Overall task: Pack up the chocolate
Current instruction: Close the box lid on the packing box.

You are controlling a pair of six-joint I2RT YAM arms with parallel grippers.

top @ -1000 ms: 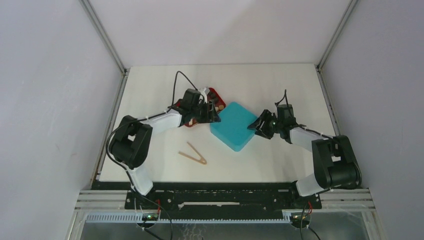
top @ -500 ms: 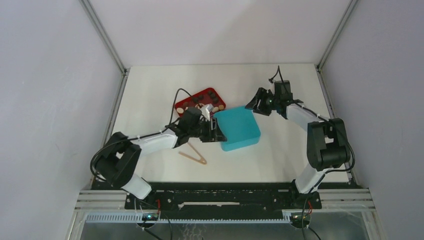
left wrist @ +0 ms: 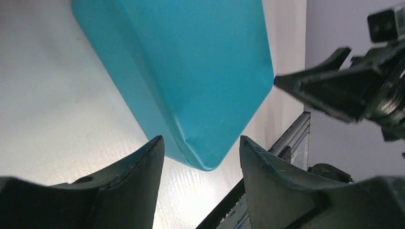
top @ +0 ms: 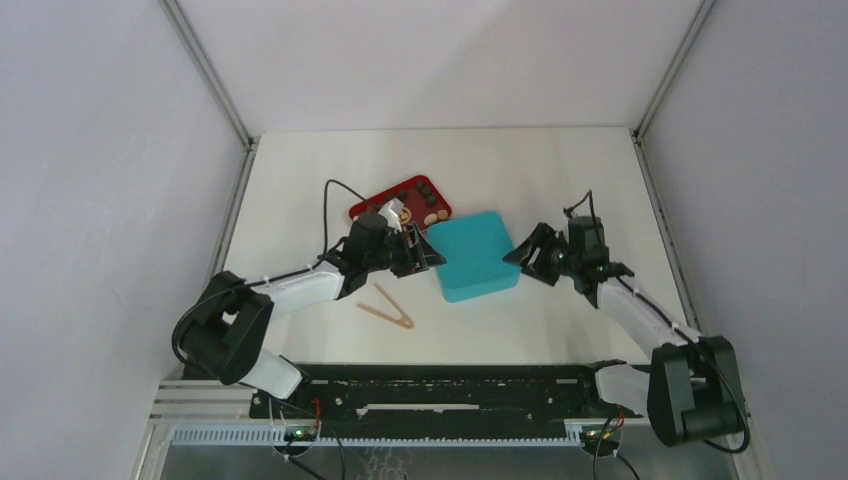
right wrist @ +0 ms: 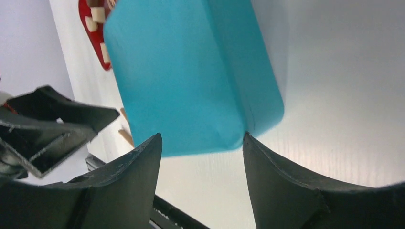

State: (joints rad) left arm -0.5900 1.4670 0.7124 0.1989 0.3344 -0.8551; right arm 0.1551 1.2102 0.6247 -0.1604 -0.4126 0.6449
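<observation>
White table [top: 560, 165]; on it red tray [top: 393, 188], teal box [top: 475, 255], wooden tongs [top: 388, 308]

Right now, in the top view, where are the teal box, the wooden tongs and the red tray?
teal box [top: 478, 255]: top external view, middle of its top face.
wooden tongs [top: 406, 323]: top external view, joined end.
red tray [top: 392, 188]: top external view, far rim.
</observation>
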